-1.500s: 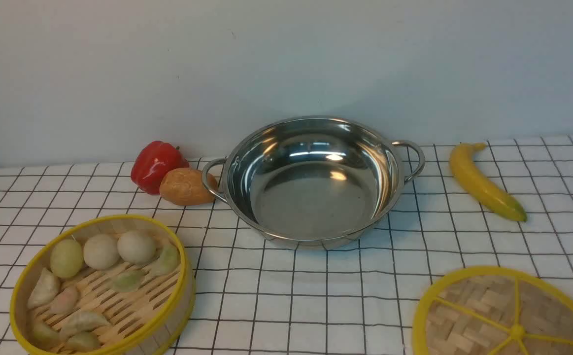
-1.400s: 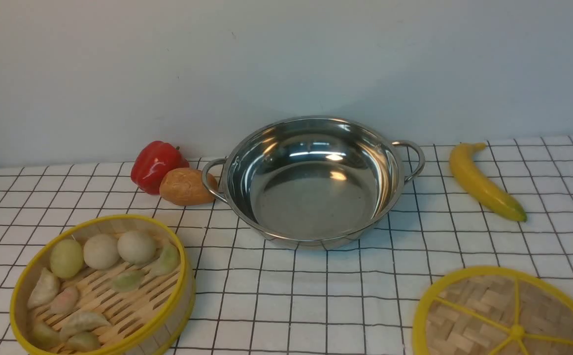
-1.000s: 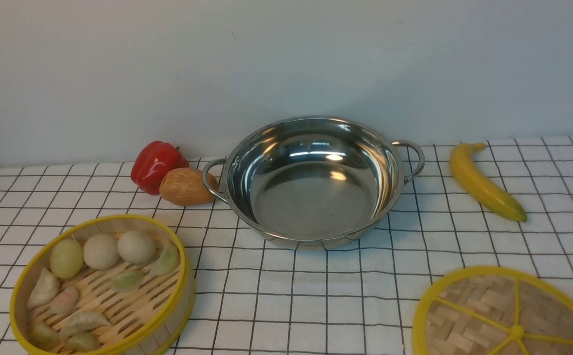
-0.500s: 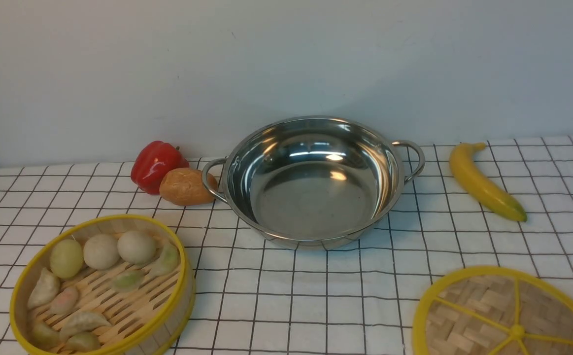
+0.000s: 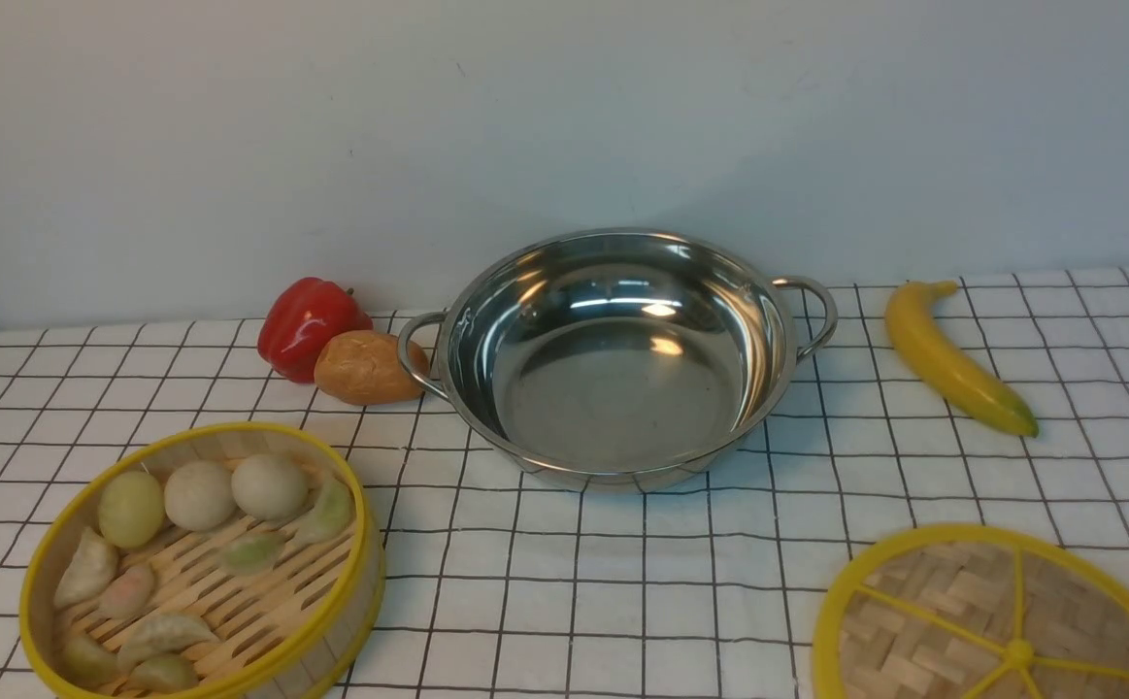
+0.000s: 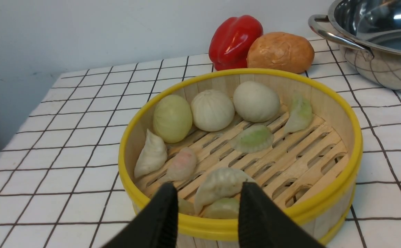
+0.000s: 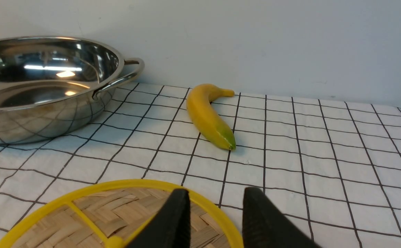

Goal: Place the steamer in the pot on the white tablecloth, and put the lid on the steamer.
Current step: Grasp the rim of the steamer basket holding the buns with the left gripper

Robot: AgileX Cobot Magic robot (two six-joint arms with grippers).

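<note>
Pale grey wall (image 5: 564, 116) stands behind a desk covered by the white tablecloth (image 5: 622, 582), which carries a thin black grid. You have the pot (image 5: 622, 398) upright at the middle toward the back, shiny steel, with a looped handle on each side. The steamer (image 5: 263, 592) sits on the cloth at the near left, well apart from the pot, with round buns and pale dumplings on its slatted floor. The lid (image 5: 952, 602) lies flat on the cloth at the near right, partly cut off by the frame edge. A red pepper (image 5: 307, 325) and a brown potato (image 5: 367, 367) lie touching, just beside the pot's left handle. A banana (image 5: 952, 364) lies beyond the right handle. In the left wrist view, your left tool (image 6: 207, 187) hangs by the steamer's near rim, its black fingers spread and pinching nothing. In the right wrist view, your right tool (image 7: 216, 193) hangs over the lid's rim, fingers likewise spread and gripping nothing.
</note>
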